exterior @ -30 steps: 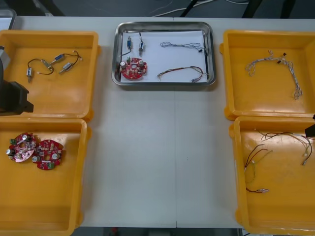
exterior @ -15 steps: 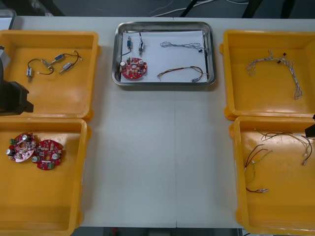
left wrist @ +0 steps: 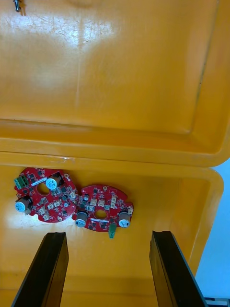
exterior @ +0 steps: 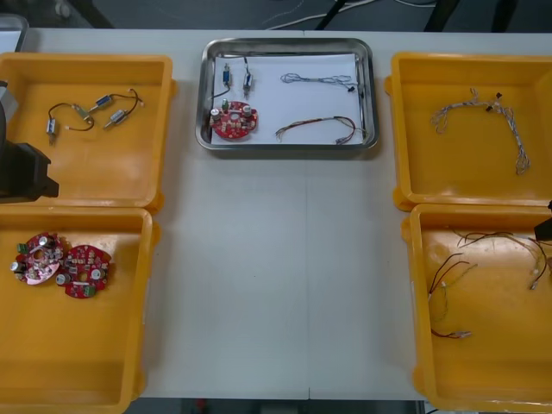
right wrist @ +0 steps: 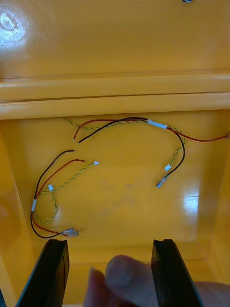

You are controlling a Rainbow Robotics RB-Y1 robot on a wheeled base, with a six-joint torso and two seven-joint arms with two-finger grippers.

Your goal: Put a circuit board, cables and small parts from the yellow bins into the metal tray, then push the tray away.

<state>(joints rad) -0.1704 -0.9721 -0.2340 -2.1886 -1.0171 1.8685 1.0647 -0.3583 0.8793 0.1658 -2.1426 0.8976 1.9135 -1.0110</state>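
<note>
The metal tray (exterior: 373,95) stands at the table's far middle, white inside. In it lie a round red circuit board (exterior: 233,120), two small metal parts (exterior: 235,78) and two thin cables (exterior: 317,80). My left gripper (left wrist: 108,235) is open above the near left yellow bin (left wrist: 158,168), with two red circuit boards (left wrist: 100,214) just beyond its fingers. My right gripper (right wrist: 110,242) is open above the near right bin (right wrist: 124,103), where black, red and yellow cables (right wrist: 124,122) lie ahead of its fingers. A blurred pale shape (right wrist: 127,283) sits low between those fingers.
The far left bin (exterior: 86,65) holds small metal parts (exterior: 90,112) on black leads. A twisted blue and white cable (exterior: 483,116) lies in the far right bin (exterior: 397,129). My left arm (exterior: 19,171) rests at the left edge. Bare table (exterior: 276,276) spans the middle.
</note>
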